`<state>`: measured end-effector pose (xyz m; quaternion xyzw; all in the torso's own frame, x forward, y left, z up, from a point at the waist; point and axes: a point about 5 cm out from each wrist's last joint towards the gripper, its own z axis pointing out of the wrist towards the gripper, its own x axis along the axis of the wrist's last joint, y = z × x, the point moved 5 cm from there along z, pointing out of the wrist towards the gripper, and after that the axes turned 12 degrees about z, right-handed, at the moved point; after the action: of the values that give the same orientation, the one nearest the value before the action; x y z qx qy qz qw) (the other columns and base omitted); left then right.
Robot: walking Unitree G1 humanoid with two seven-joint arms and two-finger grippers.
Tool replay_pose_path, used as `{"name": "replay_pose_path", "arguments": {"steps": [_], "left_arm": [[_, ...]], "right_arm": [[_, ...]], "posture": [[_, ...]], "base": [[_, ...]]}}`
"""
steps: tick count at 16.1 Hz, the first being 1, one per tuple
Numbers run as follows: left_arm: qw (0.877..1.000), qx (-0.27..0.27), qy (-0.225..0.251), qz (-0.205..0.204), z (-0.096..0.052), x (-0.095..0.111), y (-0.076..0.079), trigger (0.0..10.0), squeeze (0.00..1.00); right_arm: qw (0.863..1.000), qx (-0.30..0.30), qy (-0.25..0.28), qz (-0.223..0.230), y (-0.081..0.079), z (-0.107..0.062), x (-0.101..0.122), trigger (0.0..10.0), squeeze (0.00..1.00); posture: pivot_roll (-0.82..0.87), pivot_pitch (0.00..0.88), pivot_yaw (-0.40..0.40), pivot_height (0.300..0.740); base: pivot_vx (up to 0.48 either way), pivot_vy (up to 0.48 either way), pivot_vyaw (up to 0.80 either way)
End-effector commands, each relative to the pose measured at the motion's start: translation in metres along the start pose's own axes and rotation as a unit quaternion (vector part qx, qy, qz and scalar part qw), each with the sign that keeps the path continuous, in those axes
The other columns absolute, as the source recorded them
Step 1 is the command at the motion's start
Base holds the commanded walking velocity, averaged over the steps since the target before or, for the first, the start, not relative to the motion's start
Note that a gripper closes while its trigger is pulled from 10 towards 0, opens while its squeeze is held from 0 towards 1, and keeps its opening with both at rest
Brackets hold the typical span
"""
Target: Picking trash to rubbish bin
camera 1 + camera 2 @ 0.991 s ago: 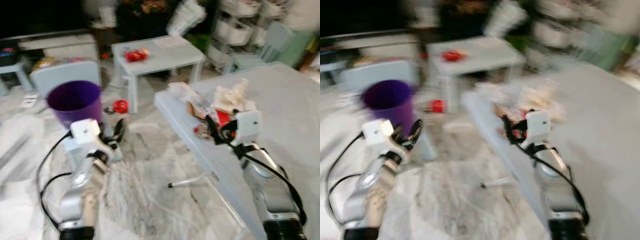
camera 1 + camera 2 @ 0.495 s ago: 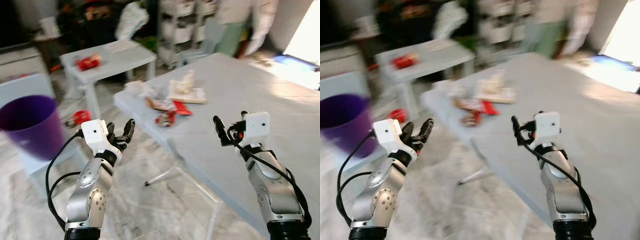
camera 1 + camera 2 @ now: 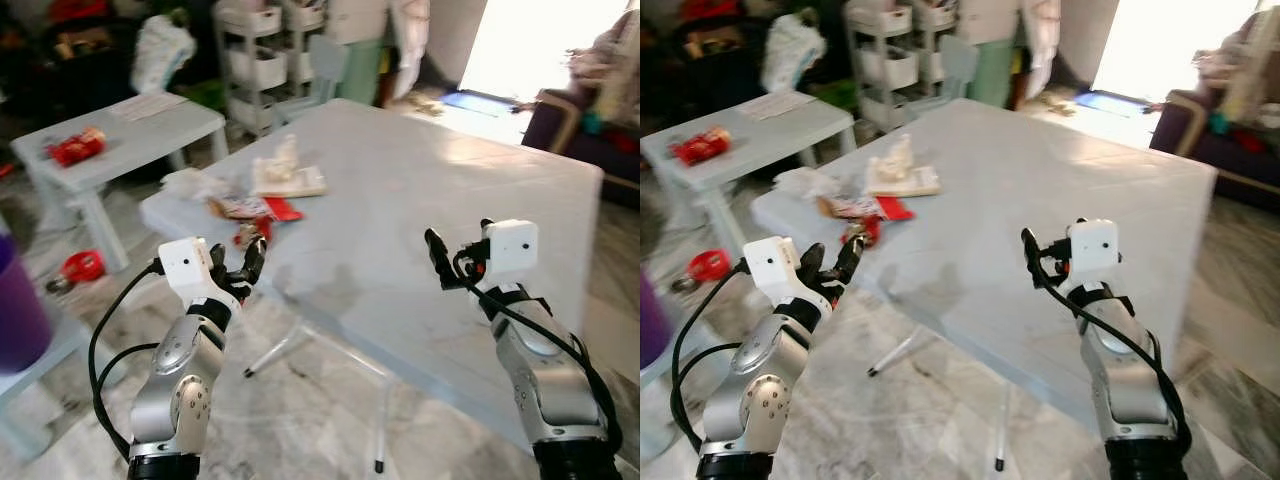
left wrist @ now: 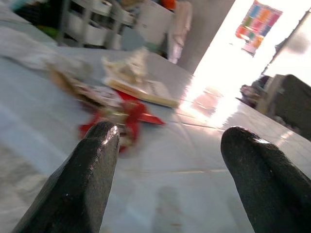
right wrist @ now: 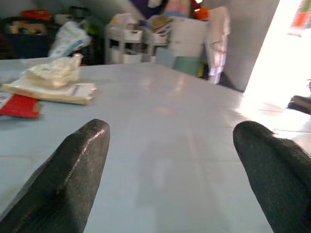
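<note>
Hovering both hands spread: left hand [image 3: 248,268] facing trash [image 3: 262,205] at frame's center-left on table [image 3: 420,190], right hand [image 3: 440,262] over bare tabletop. Risking shoving wrappers off the near edge.

Red wrapper [image 3: 284,210] on pale blue table [image 3: 430,190].

Large pale-blue table [image 3: 450,190]: smooth, semi-gloss top, looks plastic or laminate, thin white metal legs. Crumpled white paper wad [image 3: 283,160] on flat paper packet; glossy red foil wrappers [image 3: 283,210]. Floor [image 3: 300,410]: polished grey-veined marble. Silver metal robot arms, matt black rubbery fingers [image 4: 82,179]. White plastic storage trolley [image 3: 262,65].
</note>
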<state>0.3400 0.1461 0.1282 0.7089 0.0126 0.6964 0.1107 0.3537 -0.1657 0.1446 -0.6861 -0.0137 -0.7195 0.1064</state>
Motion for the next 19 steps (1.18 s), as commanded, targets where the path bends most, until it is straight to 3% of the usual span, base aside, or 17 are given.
{"name": "replay_pose_path", "arguments": {"steps": [1,7,14,19], "left_arm": [[1.000,0.005,0.001,0.002,0.0006,0.0019,-0.0024,10.0,0.00],[1.000,0.012,-0.002,0.001,0.0003,0.0007,-0.0048,10.0,0.00],[1.000,0.018,-0.004,-0.003,-0.0003,0.0002,-0.0080,10.0,0.00],[1.000,0.019,-0.003,-0.004,-0.0003,0.0004,-0.0089,10.0,0.00]], "right_arm": [[1.000,0.006,0.003,-0.004,-0.0018,0.0014,0.0036,10.0,0.00],[1.000,0.007,0.003,-0.003,-0.0025,0.0011,0.0032,10.0,0.00],[1.000,0.009,0.004,-0.002,-0.0038,0.0002,0.0026,10.0,0.00],[1.000,0.009,0.005,-0.003,-0.0039,0.0006,0.0031,10.0,0.00]], "posture": [[-0.02,0.000,-0.051,0.740],[-0.02,0.000,-0.051,0.740],[-0.01,0.000,-0.050,0.740],[-0.01,0.000,-0.049,0.740]], "base": [[0.000,0.000,-0.80],[0.000,0.000,-0.79],[0.000,0.000,0.00],[0.000,0.301,0.00]]}}
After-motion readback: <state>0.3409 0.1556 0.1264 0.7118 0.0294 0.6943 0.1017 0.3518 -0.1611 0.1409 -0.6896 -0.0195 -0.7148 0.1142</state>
